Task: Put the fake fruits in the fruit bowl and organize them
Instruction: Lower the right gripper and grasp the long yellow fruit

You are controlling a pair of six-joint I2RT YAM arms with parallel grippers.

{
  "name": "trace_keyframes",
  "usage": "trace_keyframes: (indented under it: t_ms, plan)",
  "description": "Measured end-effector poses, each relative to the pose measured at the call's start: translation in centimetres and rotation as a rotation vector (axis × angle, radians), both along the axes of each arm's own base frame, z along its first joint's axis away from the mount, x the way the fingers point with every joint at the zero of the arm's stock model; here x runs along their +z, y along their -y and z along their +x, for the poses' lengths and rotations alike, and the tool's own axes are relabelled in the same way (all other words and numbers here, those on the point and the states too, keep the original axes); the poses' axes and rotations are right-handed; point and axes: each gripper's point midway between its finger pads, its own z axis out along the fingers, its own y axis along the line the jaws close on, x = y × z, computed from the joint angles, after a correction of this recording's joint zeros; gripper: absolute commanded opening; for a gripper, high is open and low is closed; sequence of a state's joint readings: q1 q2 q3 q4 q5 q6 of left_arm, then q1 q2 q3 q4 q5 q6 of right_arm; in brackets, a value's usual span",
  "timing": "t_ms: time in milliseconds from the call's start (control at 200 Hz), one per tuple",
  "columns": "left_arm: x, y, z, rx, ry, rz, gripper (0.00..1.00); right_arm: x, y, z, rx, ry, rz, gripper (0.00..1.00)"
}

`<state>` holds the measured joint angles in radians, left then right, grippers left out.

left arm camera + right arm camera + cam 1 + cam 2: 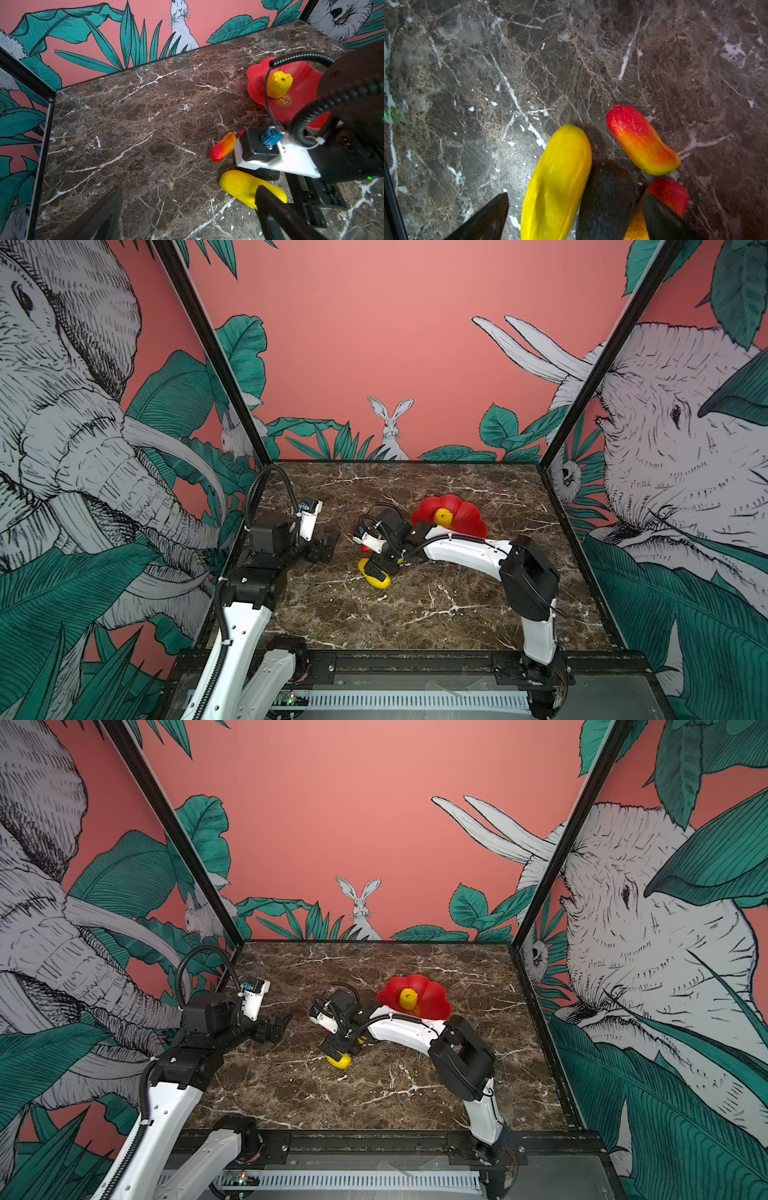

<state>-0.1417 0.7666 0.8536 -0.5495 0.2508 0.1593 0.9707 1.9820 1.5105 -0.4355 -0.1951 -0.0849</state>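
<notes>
Marble tabletop (415, 614); round yellow fruit (443, 517) (in bowl (432, 504))

Robot test cell: black frame posts (214, 356), jungle-mural wall panels (374, 323), marble-print tabletop (415, 614).

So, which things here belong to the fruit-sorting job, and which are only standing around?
Belong to the job:
- fruit bowl
- round yellow fruit, lying in it
- long yellow fruit, dark oval fruit, red-orange fruit and second red-orange fruit, all four outside it

Only surroundings:
- marble table
- rabbit picture on the back wall
</notes>
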Motion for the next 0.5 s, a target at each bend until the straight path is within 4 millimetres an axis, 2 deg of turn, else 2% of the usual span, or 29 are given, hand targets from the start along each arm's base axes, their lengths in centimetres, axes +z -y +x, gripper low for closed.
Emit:
trace_keyframes:
  t_ms: [165, 335, 500]
  plan:
    - [0.0, 0.0, 0.0, 0.000, 0.000, 0.000, 1.00, 0.1, -1.1, -1.1, 0.026, 0.002, 0.008, 0.88]
    - [0.0, 0.0, 0.0, 0.000, 0.000, 0.000, 1.00, 0.1, -2.0, -2.5, 0.052, 0.021, 0.001, 0.85]
    - [0.0, 0.0, 0.0, -0.001, 0.000, 0.000, 1.00, 0.0, -2.2, -2.9, 0.055, 0.034, -0.007, 0.82]
